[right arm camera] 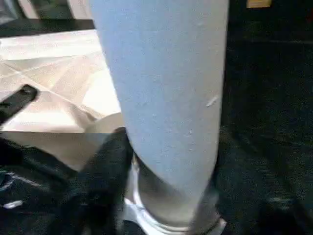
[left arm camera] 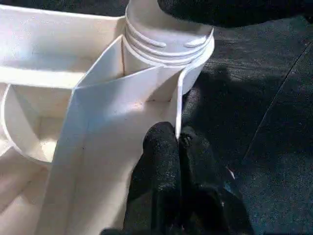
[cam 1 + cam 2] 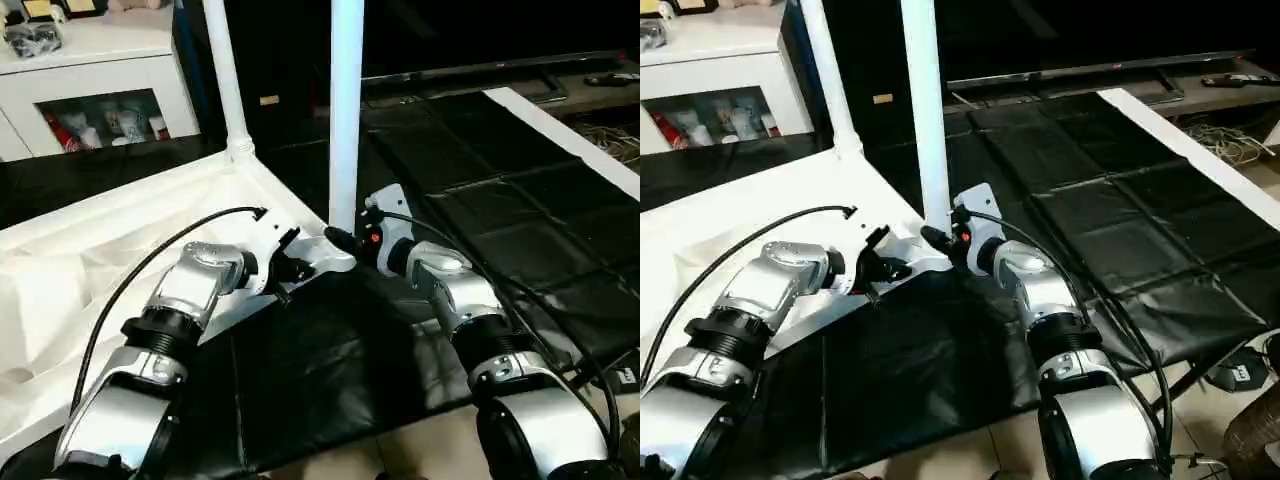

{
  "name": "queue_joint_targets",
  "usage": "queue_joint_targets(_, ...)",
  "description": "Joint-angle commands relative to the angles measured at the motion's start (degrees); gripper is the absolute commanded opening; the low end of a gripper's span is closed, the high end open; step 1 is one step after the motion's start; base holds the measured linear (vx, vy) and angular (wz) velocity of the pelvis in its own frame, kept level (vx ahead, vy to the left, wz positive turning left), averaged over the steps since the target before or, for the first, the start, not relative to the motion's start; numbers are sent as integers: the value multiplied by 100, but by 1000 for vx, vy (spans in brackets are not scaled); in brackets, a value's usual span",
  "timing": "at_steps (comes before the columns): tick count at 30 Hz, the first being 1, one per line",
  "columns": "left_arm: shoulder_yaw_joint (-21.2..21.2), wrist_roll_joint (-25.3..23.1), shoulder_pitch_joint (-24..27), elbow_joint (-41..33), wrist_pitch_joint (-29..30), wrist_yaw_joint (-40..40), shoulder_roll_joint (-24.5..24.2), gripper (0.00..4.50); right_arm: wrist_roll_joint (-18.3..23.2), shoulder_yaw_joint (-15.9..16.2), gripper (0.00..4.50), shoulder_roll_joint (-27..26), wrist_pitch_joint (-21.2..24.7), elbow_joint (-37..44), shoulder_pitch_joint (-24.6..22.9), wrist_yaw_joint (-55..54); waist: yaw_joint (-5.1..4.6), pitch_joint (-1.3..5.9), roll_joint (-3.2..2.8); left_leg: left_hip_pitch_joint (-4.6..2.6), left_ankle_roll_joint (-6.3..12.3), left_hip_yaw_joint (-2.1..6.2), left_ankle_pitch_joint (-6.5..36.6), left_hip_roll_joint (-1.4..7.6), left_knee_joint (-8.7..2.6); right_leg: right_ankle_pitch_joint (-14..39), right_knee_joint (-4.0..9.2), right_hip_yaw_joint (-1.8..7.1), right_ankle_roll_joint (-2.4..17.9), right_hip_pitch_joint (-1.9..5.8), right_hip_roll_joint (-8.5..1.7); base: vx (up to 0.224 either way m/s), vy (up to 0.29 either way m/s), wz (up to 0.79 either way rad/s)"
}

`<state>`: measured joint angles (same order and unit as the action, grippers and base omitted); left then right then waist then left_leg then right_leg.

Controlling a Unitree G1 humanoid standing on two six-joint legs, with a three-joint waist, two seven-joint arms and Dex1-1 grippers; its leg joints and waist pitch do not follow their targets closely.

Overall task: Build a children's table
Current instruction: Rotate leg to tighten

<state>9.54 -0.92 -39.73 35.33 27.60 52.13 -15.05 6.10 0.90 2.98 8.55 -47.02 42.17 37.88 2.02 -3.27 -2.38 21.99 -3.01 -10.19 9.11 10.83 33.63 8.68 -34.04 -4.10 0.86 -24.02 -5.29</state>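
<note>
The white table top (image 3: 110, 235) lies upside down on the left, ribbed underside up. One white leg (image 3: 224, 70) stands upright in the far corner socket. A second leg (image 3: 346, 110) stands in the near corner socket (image 2: 168, 41). My left gripper (image 2: 177, 142) is shut on the thin rim wall (image 2: 179, 100) of the top, just beside that socket. Across the corner, my right gripper (image 3: 342, 238) is shut on the base of the near leg (image 1: 166, 98), and one black finger (image 1: 107, 181) lies against it.
Black sheeting covers the work table to the right and in front. A white cabinet with glass doors (image 3: 100, 95) stands at the back left. A low dark stand (image 3: 500, 75) runs along the back, with loose cables (image 3: 612, 140) at the far right.
</note>
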Motion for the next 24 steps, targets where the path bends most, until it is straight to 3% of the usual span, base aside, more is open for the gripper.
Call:
queue_joint_targets(1, 141, 192, -36, -324, -242, 238, 170, 0, 113, 374, 302, -339, 133, 52, -98, 536, 75, 425, 69, -43, 314, 63, 1487, 158, -396, 1630, 402, 195, 1221, 350, -302, 0, 0, 0)
queue_joint_targets(5, 267, 204, 151, -511, -338, 639, -36, 0, 140, 305, 327, -53, 43, 142, -184, 893, 90, 436, 47, -64, 339, 48, 1362, 166, -378, 1435, 384, 198, 1308, 344, -298, 0, 0, 0)
queue_joint_targets(10, 534, 76, 333, -562, -818, 1183, -402, 0, 144, 328, 358, 535, -327, 241, -322, 1704, 221, 439, 33, -92, 368, 26, 1336, 205, -368, 1253, 354, 195, 1404, 327, -285, 0, 0, 0)
queue_joint_targets(15, 724, 76, 442, -645, -1194, 1748, -653, 0, 135, 469, 358, 1047, -666, 400, -458, 2628, 366, 409, 32, -148, 202, 22, 1783, 234, -401, 1845, 408, 212, 1233, 287, -295, 0, 0, 0)
queue_joint_targets(18, 880, 152, 511, -772, -1367, 2305, -875, 0, 240, 533, 358, 1367, -760, 540, -476, 3417, 381, 407, 37, -116, 195, 33, 1802, 229, -411, 1938, 396, 212, 1177, 310, -296, 0, 0, 0)
queue_joint_targets(24, 1120, 99, 519, -764, -1651, 2833, -1126, 0, 314, 772, 358, 1701, -766, 629, -435, 4458, 412, 414, 47, -121, 252, 27, 1731, 231, -397, 1955, 404, 221, 1197, 297, -297, 0, 0, 0)
